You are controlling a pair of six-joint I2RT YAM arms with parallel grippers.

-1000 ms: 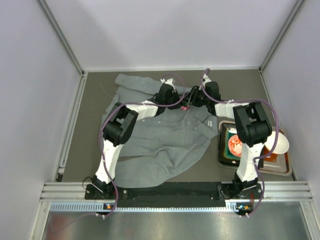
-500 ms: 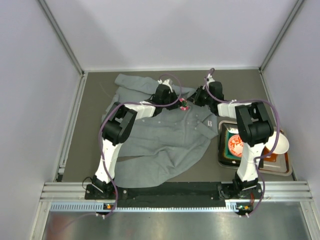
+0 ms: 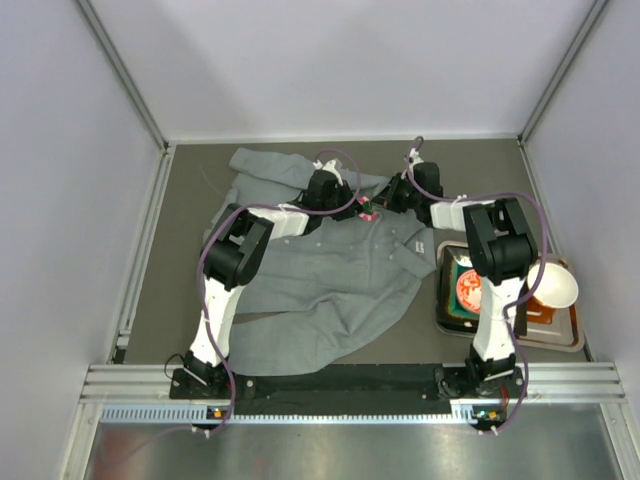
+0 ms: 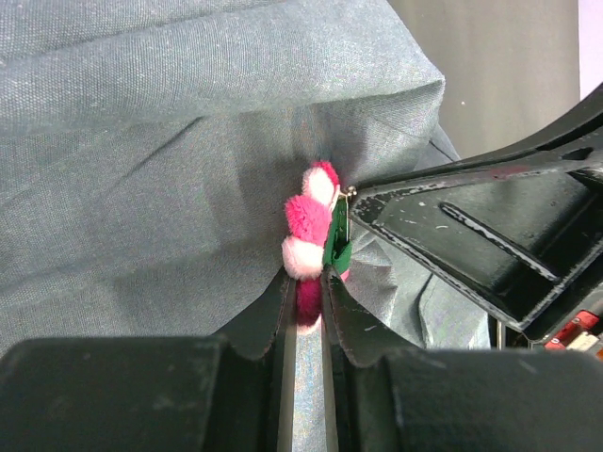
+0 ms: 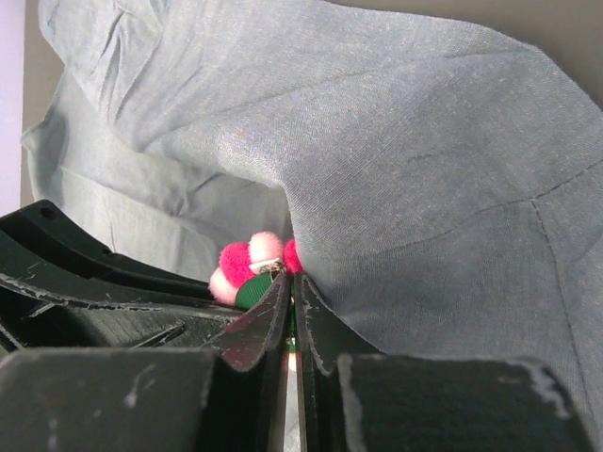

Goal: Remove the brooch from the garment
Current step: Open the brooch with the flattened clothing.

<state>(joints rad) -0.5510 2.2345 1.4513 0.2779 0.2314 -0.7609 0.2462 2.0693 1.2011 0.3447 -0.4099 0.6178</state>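
The grey garment (image 3: 320, 270) lies rumpled on the dark table. The brooch (image 3: 368, 210), a cluster of pink and magenta pom-poms with a green backing, sits on a raised fold near the collar. In the left wrist view my left gripper (image 4: 304, 282) is shut on a magenta pom-pom of the brooch (image 4: 309, 221). The right gripper's fingers (image 4: 471, 235) reach in from the right. In the right wrist view my right gripper (image 5: 294, 282) is shut on the green backing of the brooch (image 5: 245, 264), pressed against the garment (image 5: 424, 169). The two grippers (image 3: 352, 203) (image 3: 388, 200) meet tip to tip.
A dark tray (image 3: 575, 340) stands at the right edge with a dark green, squarish tin with a round red picture on its lid and a white bowl (image 3: 555, 285) in it. White walls enclose the table on three sides. The garment's sleeve (image 3: 260, 165) reaches toward the back wall.
The right gripper's jaws have closed from partly open onto the brooch's backing, and its arm has shifted slightly. The left gripper keeps its hold and has not moved.
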